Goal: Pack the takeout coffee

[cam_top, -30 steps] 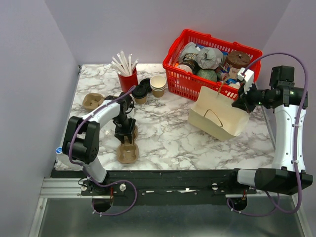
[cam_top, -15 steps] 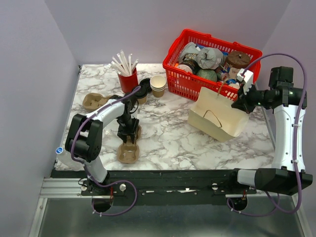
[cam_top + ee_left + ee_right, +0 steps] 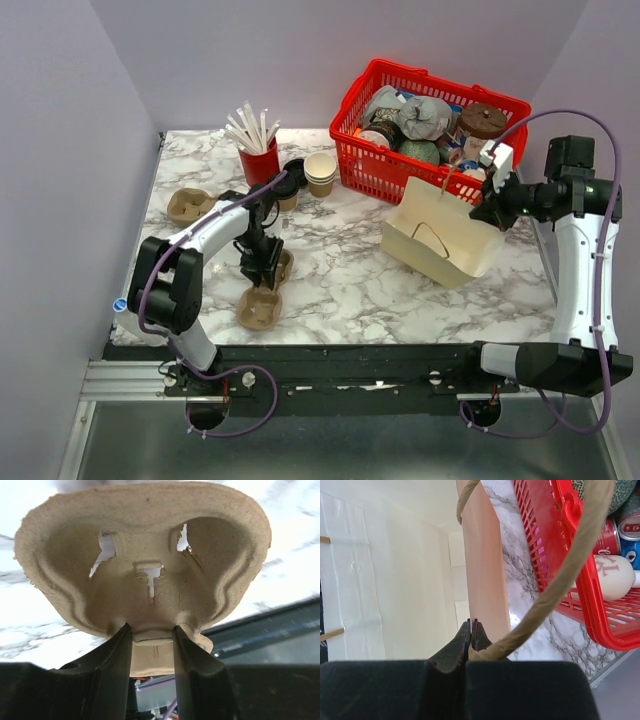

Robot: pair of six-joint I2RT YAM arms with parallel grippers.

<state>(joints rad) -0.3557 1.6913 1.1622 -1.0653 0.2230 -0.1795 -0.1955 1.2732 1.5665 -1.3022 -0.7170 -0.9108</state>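
Note:
The brown kraft cup [image 3: 289, 201] stands at the back left beside the black lids [image 3: 295, 168], partly hidden by my left arm. My left gripper [image 3: 262, 263] is shut on a brown pulp cup carrier [image 3: 260, 305] near the front left. In the left wrist view the fingers [image 3: 117, 655] pinch the carrier [image 3: 145, 565] at its narrow middle. My right gripper [image 3: 491, 211] is shut on the rim of the cream paper bag [image 3: 440, 240]. In the right wrist view the bag wall [image 3: 395, 580] and its twine handle [image 3: 560, 580] show.
A red basket [image 3: 368, 166] full of groceries stands at the back right, and shows in the right wrist view [image 3: 580, 585]. A red cup of white straws [image 3: 258, 160], a stack of cream cups [image 3: 320, 173] and a second pulp carrier [image 3: 187, 205] are at the back left.
My left gripper has shifted slightly right and closed on the pulp carrier. The right arm and bag have stayed still.

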